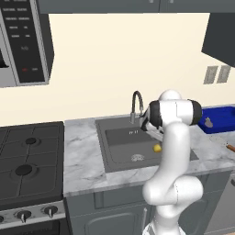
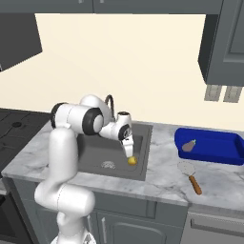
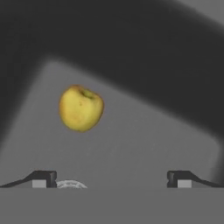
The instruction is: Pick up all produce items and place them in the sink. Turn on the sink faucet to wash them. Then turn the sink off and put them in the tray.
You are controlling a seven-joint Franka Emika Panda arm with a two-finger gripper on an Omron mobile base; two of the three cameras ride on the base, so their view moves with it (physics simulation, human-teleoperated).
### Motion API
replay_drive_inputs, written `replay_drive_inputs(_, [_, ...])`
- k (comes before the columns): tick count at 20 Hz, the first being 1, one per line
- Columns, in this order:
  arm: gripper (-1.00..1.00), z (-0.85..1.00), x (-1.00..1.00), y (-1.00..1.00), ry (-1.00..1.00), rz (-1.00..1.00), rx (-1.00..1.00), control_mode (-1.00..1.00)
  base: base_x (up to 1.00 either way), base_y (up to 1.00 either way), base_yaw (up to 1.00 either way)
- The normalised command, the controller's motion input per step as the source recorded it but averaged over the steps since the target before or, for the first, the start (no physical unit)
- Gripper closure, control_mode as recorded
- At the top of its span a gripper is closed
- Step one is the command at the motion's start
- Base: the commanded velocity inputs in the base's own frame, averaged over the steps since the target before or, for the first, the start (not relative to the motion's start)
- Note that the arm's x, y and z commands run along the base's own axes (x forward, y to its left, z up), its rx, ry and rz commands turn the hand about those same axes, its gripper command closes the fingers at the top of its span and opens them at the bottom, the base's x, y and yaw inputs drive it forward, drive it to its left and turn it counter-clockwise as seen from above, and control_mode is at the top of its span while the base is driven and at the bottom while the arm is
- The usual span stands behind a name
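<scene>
White arm's two-finger gripper [image 2: 129, 153] hangs low inside dark grey rectangular sink [image 2: 93, 159], jaws spread wide, holding nothing. Small round yellow fruit [image 3: 81, 108] lies on basin floor just beyond fingertips [image 3: 43, 178], near right wall, apart from round metallic drain [image 2: 108, 165]. Slim dark gooseneck faucet [image 1: 136, 104] stands at far rim. Right of sink on marble surface [image 2: 162, 181]: wooden-handled utensil [image 2: 190, 176]; farther, bright blue rectangular tray [image 2: 214, 147] holding small dark eggplant [image 2: 188, 146].

White arm [image 1: 172, 151] covers the right edge of the dark grey recessed sink [image 1: 120, 147] in left base view. Bright blue tray [image 1: 220, 120] cut by frame edge; small object inside too small to identify.
</scene>
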Motion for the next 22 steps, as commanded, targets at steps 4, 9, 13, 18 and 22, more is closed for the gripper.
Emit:
replay_drive_inputs(4, [-1.00, -0.26, 0.20, -0.04, 0.00, -0.11, 0.01, -1.00, 0.00, 0.00, 0.00])
replay_drive_inputs(9, [-1.00, -0.25, 0.23, -0.09, 0.00, -0.11, 0.00, -1.00, 0.00, 0.00, 0.00])
replay_drive_inputs(13, [-1.00, -0.24, 0.33, -0.12, 0.00, -0.09, 0.00, -1.00, 0.00, 0.00, 0.00])
replay_drive_inputs(18, [-1.00, -0.27, 0.38, -0.14, 0.00, -0.04, 0.00, -1.00, 0.00, 0.00, 0.00])
replay_drive_inputs(22, [-1.00, -0.30, 0.40, -0.19, 0.00, -0.01, 0.00, -1.00, 0.00, 0.00, 0.00])
